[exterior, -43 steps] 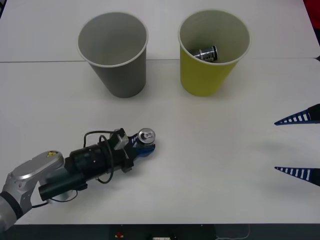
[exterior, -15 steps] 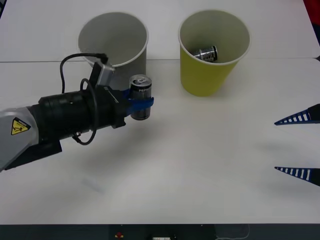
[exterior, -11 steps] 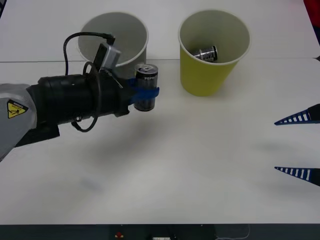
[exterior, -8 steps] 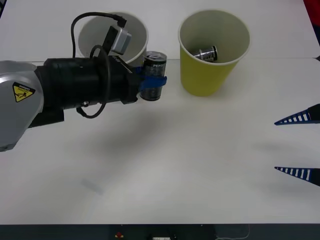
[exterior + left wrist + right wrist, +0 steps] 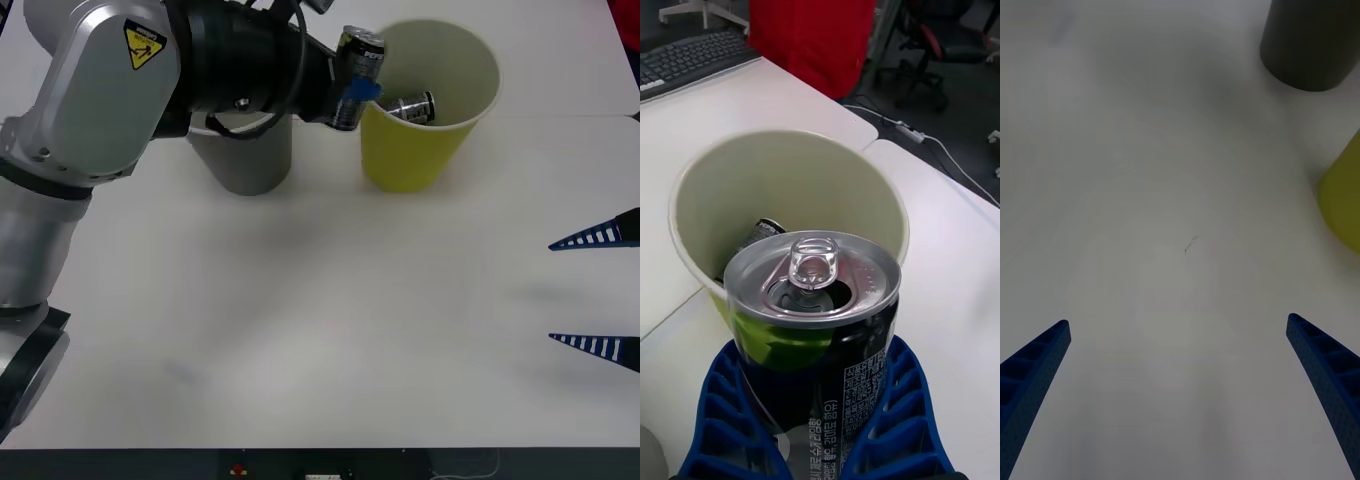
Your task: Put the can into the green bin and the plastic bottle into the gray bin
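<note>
The left pincer (image 5: 352, 88) grips the can (image 5: 356, 62) between its blue fingers (image 5: 904, 405), holding it upright in the air at the near-left rim of the green bin (image 5: 415, 150). In the left wrist view the can (image 5: 814, 330) shows its pull-tab top and an opened mouth, with the green bin (image 5: 865, 187) just beyond and below it. A 2nd can (image 5: 410, 106) lies on its side inside the green bin, against the inner wall; in the left wrist view that 2nd can (image 5: 760, 229) peeks out behind the held one.

The gray bin (image 5: 245, 160) stands on the white counter (image 5: 330, 320) just left of the green bin, its upper part hidden by the left arm (image 5: 120, 80), which reaches across above it.

The right pincer (image 5: 598, 292) hovers well above the counter at the right edge, well apart from both bins, its 2 blue fingers (image 5: 1034, 364) spread wide and holding nothing. From the right wrist view the gray bin (image 5: 1315, 45) and a slice of the green bin (image 5: 1343, 199) stand farther off.
</note>
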Available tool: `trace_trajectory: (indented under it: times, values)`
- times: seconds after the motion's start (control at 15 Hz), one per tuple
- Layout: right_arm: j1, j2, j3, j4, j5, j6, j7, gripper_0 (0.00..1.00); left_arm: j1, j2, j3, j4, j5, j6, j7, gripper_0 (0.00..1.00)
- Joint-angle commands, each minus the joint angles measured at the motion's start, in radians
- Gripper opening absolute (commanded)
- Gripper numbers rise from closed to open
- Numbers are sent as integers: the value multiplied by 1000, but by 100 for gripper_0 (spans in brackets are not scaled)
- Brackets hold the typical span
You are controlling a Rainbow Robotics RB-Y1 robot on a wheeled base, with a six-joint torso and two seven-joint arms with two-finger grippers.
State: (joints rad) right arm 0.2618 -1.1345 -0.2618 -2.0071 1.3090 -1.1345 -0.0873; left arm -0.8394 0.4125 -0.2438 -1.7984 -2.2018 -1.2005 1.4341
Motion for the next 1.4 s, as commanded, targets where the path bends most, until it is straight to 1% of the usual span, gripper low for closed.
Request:
trace_trajectory:
  times: [0.07, 0.27, 0.33, 0.6, 0.87, 1.13, 1.2, 1.27, 1.33, 1.4]
  values:
    - [0, 0, 0, 0, 0, 0, 0, 100, -119, -60, 0, 103, -59, -39, 0, 0]
    - [0, 0, 0, 0, 0, 0, 0, 100, -211, -110, -3, 225, -82, -37, -4, 0]
    - [0, 0, 0, 0, 0, 0, 0, 100, -253, -130, -3, 283, -88, -37, -11, 0]
    - [0, 0, 0, 0, 0, 0, 0, 100, -354, -190, -6, 465, -116, -5, -55, 0]
    - [0, 0, 0, 0, 0, 0, 0, 100, -368, -196, -91, 519, -139, 79, -55, 0]
    - [0, 0, 0, 0, 0, 0, 0, 100, -368, -196, -112, 522, -153, 82, -57, 0]
    - [0, 0, 0, 0, 0, 0, 0, 100, -368, -201, -112, 522, -156, 82, -60, 20]
    - [0, 0, 0, 0, 0, 0, 0, 100, -368, -204, -114, 521, -157, 82, -69, 74]
    - [0, 0, 0, 0, 0, 0, 0, 100, -368, -207, -114, 522, -157, 82, -70, 100]
    - [0, 0, 0, 0, 0, 0, 0, 100, -366, -207, -114, 521, -156, 82, -100, 100]
